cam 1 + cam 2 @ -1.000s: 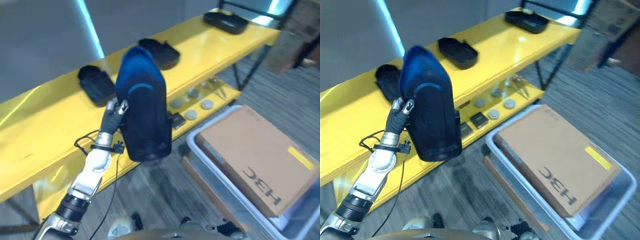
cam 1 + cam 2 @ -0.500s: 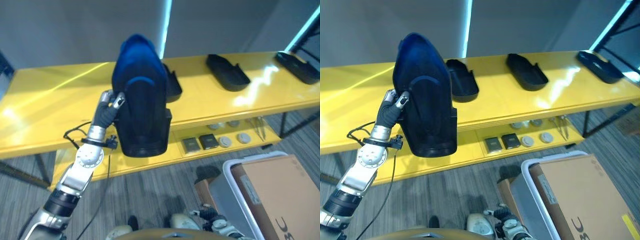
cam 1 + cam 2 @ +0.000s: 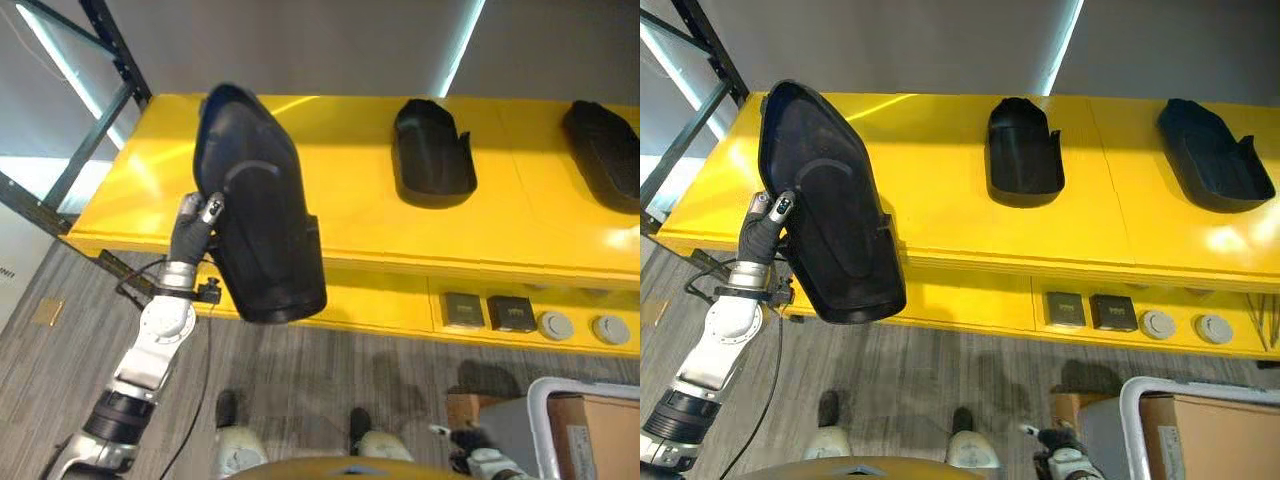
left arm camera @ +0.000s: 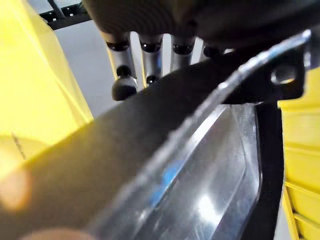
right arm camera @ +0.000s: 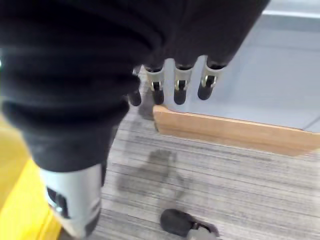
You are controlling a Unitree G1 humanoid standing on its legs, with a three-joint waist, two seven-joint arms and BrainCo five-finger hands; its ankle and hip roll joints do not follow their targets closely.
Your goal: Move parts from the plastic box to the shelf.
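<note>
We see the left hand (image 3: 768, 222) gripping one long edge of a large black part (image 3: 830, 210), its fingers (image 4: 123, 75) curled over the rim. The part is held in the air in front of the yellow shelf (image 3: 940, 190), over its left end and not touching it. Its long axis runs almost upright, a little tilted: the rounded narrow end points up and to the back left, the wider squared end points down toward the floor (image 3: 940, 380). Its hollow side faces us.

Two more parts (image 3: 1023, 152) (image 3: 1213, 155) lie on the shelf top, well apart, their long axes going front to back. The lower shelf carries small boxes (image 3: 1064, 307) and round discs (image 3: 1158, 323); we can read no writing on them.

The right hand (image 5: 175, 80) hangs low (fingers loosely extended, holding nothing) near the box (image 3: 1200, 430) at lower right.
</note>
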